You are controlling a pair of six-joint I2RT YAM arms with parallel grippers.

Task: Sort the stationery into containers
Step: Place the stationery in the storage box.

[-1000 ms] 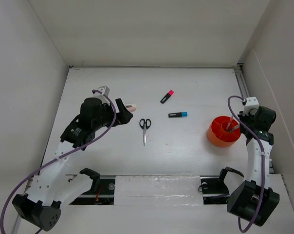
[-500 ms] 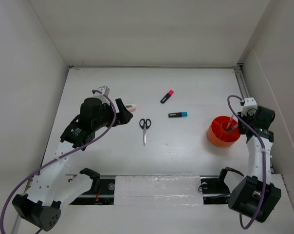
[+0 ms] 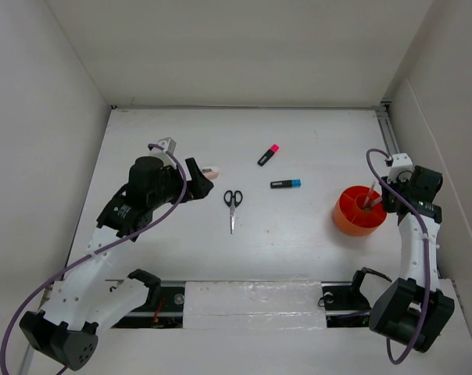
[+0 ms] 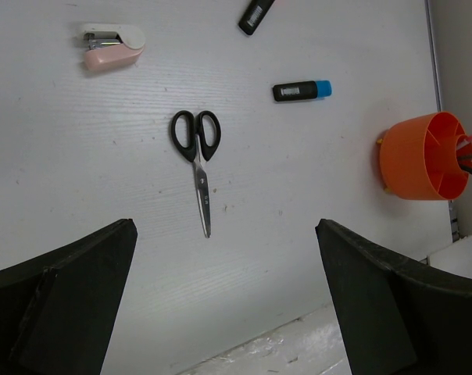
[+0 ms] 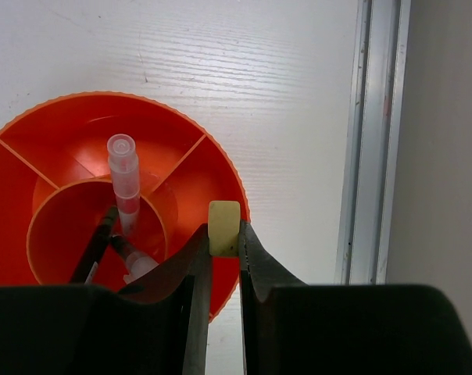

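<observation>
the left arm reaches out from its base over the left half of the table, elbow raised, wrist turned toward the middle. the left gripper hangs above the surface with its jaws spread wide and nothing between them; in its wrist view the two dark fingers frame the bottom corners. the right arm stands up along the right edge and bends over the orange tub. the right gripper is drawn narrow, pinching the small yellow eraser at its fingertips, just over the tub's rim on the side facing the rail.

the tub is split by spokes into outer compartments around a round centre cup. the thin pens stand in that centre cup, one with a clear cap, the others dark. the outer compartments that show hold nothing.

loose on the table: the scissors near the middle, blades toward the near edge; the blue-capped marker between scissors and tub; the pink-capped marker farther back; and a pink-and-white item (it looks like a mini stapler) just beyond the left gripper.

the tub sits close to the right edge, near the rail and side wall. bare table surrounds the scissors on every side, and the markers lie well apart.
</observation>
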